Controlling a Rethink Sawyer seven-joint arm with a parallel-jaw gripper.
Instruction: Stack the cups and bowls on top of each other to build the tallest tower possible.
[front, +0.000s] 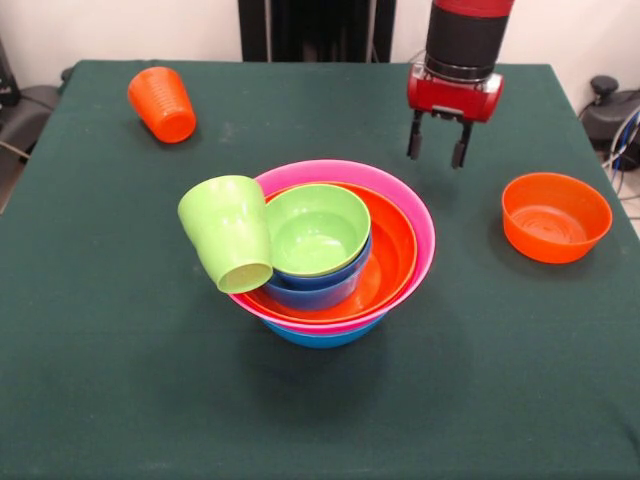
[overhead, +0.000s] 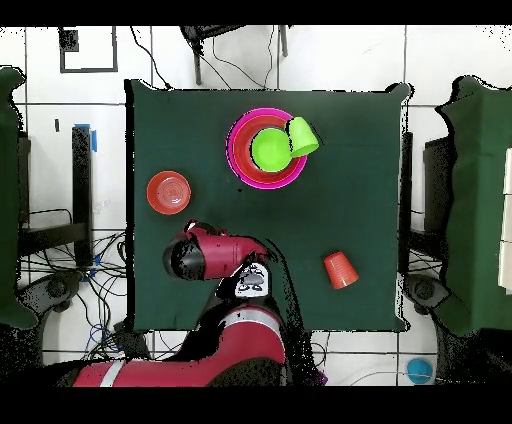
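At least five nested glossy plastic bowls (front: 400, 250) carry a tilted lime-green plastic tumbler (front: 228, 232), while the jaws hang apart, empty.

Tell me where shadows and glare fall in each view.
Front view: a soft shadow lies on the dark green tablecloth in front of the nested pile of glossy plastic bowls; highlights shine on the separate small orange plastic bowl. Overhead view: the white tiled floor looks very bright; no distinct shadows.
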